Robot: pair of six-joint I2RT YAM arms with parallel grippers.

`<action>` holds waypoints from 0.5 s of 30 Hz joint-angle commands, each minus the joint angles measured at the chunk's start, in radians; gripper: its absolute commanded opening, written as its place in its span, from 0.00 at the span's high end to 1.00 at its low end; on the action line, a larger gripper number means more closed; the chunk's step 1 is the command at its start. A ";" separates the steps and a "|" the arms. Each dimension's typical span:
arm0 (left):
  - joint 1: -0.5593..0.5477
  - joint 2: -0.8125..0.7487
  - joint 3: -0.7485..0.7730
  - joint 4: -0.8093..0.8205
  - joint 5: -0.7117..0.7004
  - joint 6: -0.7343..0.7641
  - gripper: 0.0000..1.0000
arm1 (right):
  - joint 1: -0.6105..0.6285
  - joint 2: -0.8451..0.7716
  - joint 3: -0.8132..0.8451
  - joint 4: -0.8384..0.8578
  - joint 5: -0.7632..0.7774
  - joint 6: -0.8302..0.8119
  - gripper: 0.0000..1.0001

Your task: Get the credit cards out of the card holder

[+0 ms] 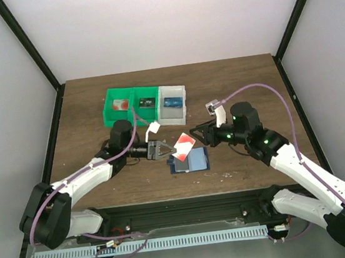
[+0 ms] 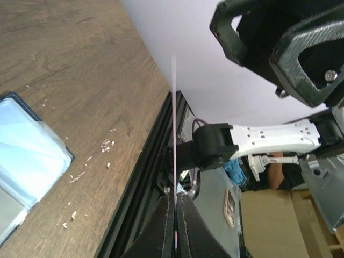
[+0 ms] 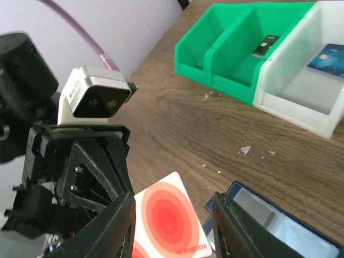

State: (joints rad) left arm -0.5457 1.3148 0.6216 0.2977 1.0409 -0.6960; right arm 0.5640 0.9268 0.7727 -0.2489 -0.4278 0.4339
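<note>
Whitish-pink with red rings, one card (image 1: 184, 142) is out of the holder (image 1: 194, 162) and off the table (image 1: 249, 88). You will find it pinched at one end by the left gripper (image 1: 169, 149), whose fingers (image 2: 158, 228) are closed flat against both faces. The left wrist view shows the card edge-on, a thin line standing straight out from the tips. In the top view it hangs tilted over the holder's far left corner. The left wrist view shows it clear of the holder.

Holder: lying flat on the table between the two arms, toward the near edge, pale blue pocket panel upward. You cannot tell from these views whether its pockets hold another card.

Right gripper (image 3: 173, 200): jaws parted, not clamped on the card. It faces the left gripper across the card, and its wrist view shows the ringed face in the gap between its fingers (image 3: 239, 228). A sliver of space shows on one side; contact on the other side cannot be judged.

Further back, well apart from the holder, a green bin (image 1: 119, 118) of two compartments touches a white bin (image 1: 174, 114) on its right. The left green compartment holds a red-and-white item (image 1: 121, 104), the right one a dark card (image 3: 265, 45), and the white bin a blue card (image 3: 329, 56).
</note>
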 commanded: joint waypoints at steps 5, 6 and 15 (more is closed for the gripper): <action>0.001 -0.031 0.057 -0.246 0.125 0.207 1.00 | -0.007 0.095 0.107 -0.156 -0.263 -0.136 0.58; 0.001 -0.028 0.052 -0.235 0.147 0.199 1.00 | -0.007 0.100 0.097 -0.142 -0.282 -0.123 0.58; 0.002 -0.025 0.053 -0.244 0.220 0.234 1.00 | -0.007 0.170 0.029 -0.092 -0.364 -0.097 0.51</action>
State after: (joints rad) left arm -0.5457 1.2945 0.6601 0.0761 1.1965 -0.5190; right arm 0.5621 1.0683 0.8284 -0.3565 -0.6888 0.3332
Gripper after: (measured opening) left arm 0.019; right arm 0.488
